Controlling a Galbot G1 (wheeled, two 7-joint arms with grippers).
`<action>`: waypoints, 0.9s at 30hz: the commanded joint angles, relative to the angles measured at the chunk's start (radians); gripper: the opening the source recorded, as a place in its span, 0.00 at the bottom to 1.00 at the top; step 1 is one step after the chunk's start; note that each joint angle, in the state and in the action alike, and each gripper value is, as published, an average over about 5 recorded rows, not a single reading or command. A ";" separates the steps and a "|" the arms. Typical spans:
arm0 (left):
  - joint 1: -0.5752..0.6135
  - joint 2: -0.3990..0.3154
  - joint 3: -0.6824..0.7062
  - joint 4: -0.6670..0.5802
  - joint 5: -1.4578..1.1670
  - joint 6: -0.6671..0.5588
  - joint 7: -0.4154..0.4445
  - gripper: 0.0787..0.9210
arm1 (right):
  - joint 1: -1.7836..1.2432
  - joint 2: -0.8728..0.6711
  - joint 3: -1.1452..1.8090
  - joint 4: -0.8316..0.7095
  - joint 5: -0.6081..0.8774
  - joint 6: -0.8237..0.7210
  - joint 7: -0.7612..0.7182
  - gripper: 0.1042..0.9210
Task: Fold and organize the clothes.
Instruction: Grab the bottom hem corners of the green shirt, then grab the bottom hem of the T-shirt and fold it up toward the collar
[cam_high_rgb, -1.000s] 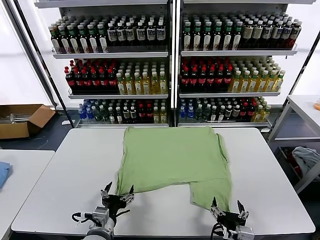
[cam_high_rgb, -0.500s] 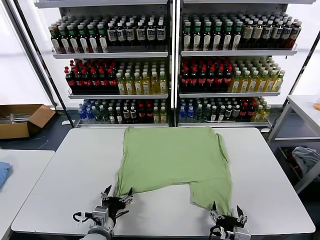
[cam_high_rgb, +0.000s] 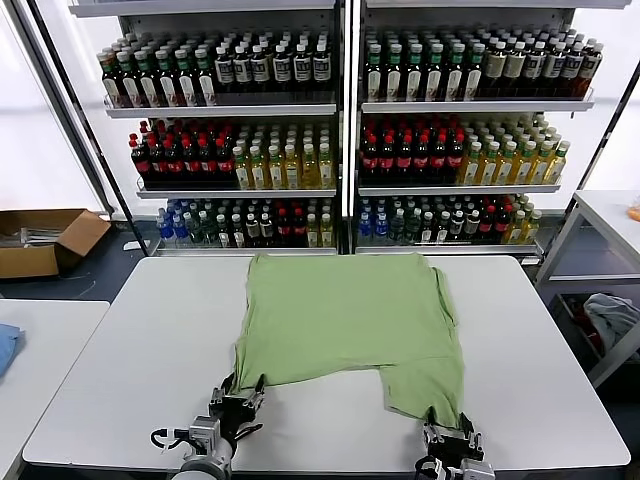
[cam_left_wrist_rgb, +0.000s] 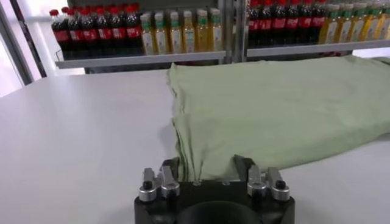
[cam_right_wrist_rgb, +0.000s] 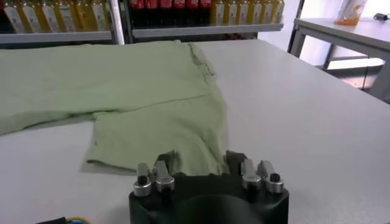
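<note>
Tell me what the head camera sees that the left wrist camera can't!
Only the head view shows the right gripper at the shirt's near right corner, the cardboard box on the floor, and the top shelves of bottles. Only the left wrist view shows, up close, the left gripper open around the shirt's near left corner. Both show the green shirt spread on the white table.
</note>
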 joint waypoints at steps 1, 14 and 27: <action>0.002 -0.001 -0.001 0.006 -0.004 0.008 -0.001 0.41 | 0.000 0.000 0.000 0.000 0.000 0.002 0.000 0.32; 0.011 -0.002 -0.003 -0.043 -0.038 -0.026 -0.010 0.02 | 0.005 -0.014 0.019 0.078 -0.011 0.068 -0.073 0.00; -0.077 -0.023 0.018 -0.063 -0.123 -0.179 -0.037 0.01 | 0.233 -0.003 0.066 -0.019 -0.033 0.112 -0.159 0.00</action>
